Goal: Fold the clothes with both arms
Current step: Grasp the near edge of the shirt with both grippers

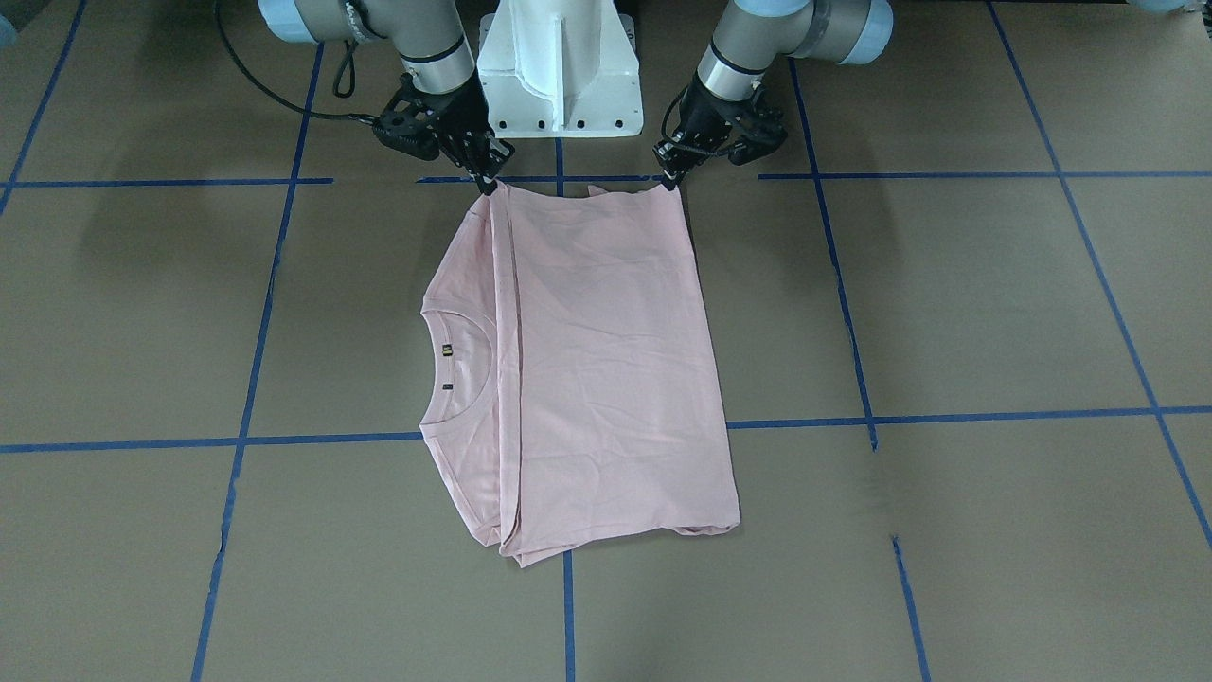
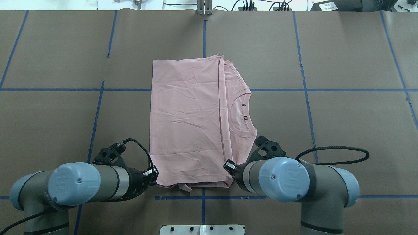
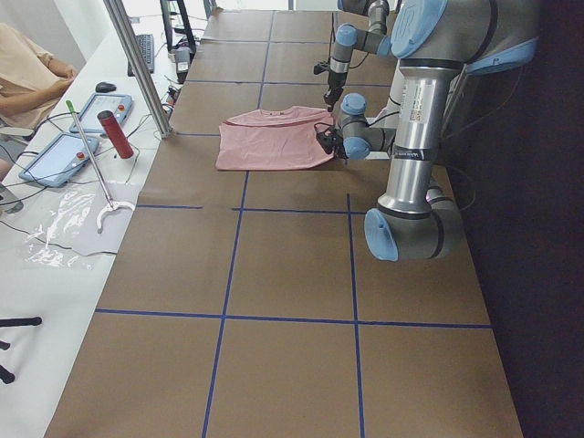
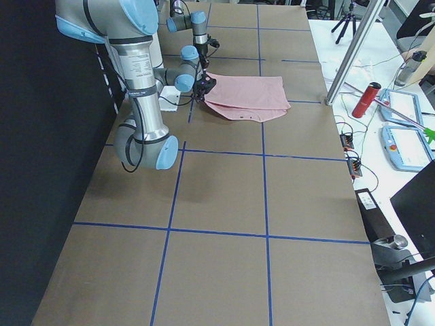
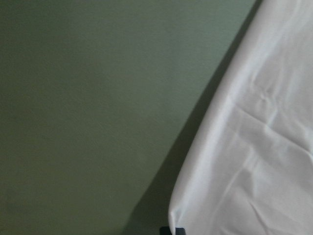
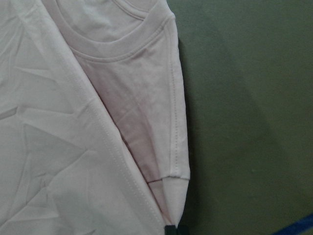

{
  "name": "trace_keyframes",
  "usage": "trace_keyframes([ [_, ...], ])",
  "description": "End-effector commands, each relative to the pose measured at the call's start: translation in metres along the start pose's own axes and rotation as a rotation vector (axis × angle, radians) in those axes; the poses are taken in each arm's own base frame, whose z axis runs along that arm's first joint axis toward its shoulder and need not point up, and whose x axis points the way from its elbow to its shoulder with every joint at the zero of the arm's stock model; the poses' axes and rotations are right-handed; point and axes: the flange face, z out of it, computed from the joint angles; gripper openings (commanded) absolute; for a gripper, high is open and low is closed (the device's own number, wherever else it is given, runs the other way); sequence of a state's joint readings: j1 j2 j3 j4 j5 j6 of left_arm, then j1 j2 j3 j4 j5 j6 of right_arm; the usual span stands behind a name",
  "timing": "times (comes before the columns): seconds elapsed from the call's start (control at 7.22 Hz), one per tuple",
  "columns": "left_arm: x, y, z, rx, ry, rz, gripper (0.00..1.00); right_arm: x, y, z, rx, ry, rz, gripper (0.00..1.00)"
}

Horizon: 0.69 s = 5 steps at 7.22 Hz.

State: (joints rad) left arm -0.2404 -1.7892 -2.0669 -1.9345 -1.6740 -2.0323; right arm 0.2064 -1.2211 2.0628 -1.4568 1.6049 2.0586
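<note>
The pale pink T-shirt (image 1: 606, 360) lies flat on the brown table, folded lengthwise, plain back up, with its ribbed collar (image 2: 241, 111) showing on the robot's right. No print shows. My left gripper (image 2: 156, 178) is shut on the shirt's near left corner; the left wrist view shows that corner (image 5: 195, 205) bunched at the fingertips. My right gripper (image 2: 228, 169) is shut on the near right corner, where the folded sleeve edge (image 6: 171, 191) runs into the fingertips. In the front-facing view the left gripper (image 1: 674, 180) and the right gripper (image 1: 488, 182) pinch the edge nearest the base.
The white pedestal base (image 1: 559, 66) stands just behind the grippers. Blue tape lines (image 1: 833, 256) grid the brown table. Beyond the table's far edge stand a metal post (image 3: 137, 64), a red bottle (image 3: 116, 134) and tablets.
</note>
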Motion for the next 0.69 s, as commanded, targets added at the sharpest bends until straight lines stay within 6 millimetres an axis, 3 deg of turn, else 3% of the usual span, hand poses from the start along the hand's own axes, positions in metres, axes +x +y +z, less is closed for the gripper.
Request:
trace_keyframes([
  [0.0,0.022,0.026,-0.096,-0.055,0.024,0.001,0.0,0.015,0.02,-0.078,0.017,0.009,0.028,0.0],
  [0.14,0.033,0.012,-0.1,-0.034,0.042,-0.001,0.0,-0.012,0.001,-0.085,0.07,0.0,0.042,0.0],
  [0.28,0.066,-0.023,-0.107,0.032,0.096,0.0,0.0,-0.046,-0.037,-0.091,0.133,-0.04,0.016,0.0],
  [0.55,0.127,-0.072,-0.07,0.137,0.101,-0.004,0.0,-0.113,-0.101,-0.086,0.235,-0.059,0.055,0.0],
])
